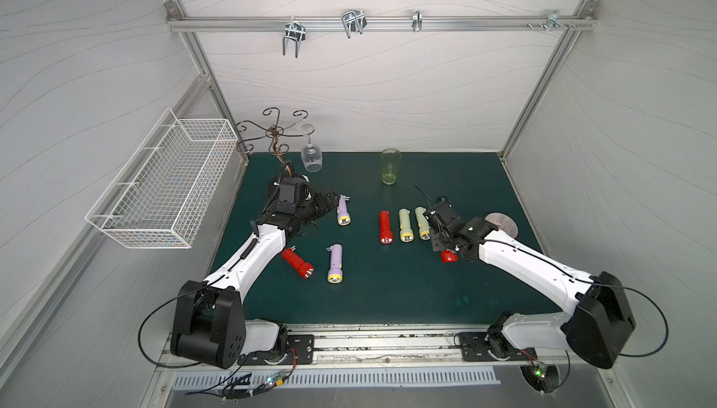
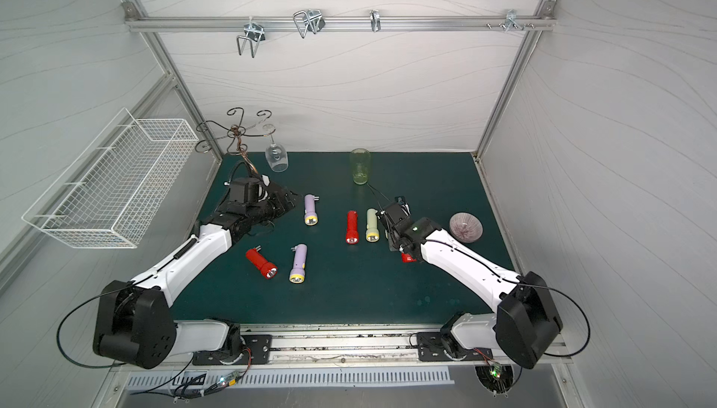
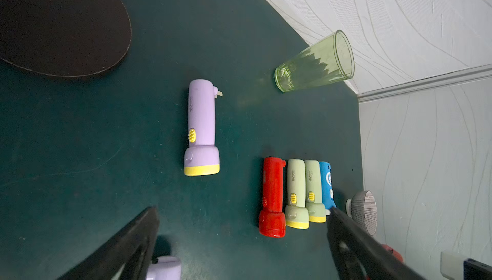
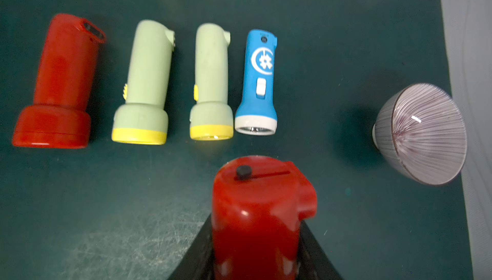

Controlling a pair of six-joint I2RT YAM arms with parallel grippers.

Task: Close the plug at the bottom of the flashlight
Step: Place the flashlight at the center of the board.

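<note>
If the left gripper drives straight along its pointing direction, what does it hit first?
Probably the far purple flashlight, centred ahead of the left gripper, jaws open; depth unclear.

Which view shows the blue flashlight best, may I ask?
The right wrist view: the blue flashlight lies whole, logo and switch visible. The left wrist view shows it partly behind a left gripper finger. In both top views the right arm hides it.

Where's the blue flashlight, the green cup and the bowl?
blue flashlight point(image 4: 261, 87), right wrist view, on its white switch.
green cup point(image 1: 390, 167), a top view, on its side wall.
bowl point(image 4: 428, 132), right wrist view, on its striped inside.
</note>
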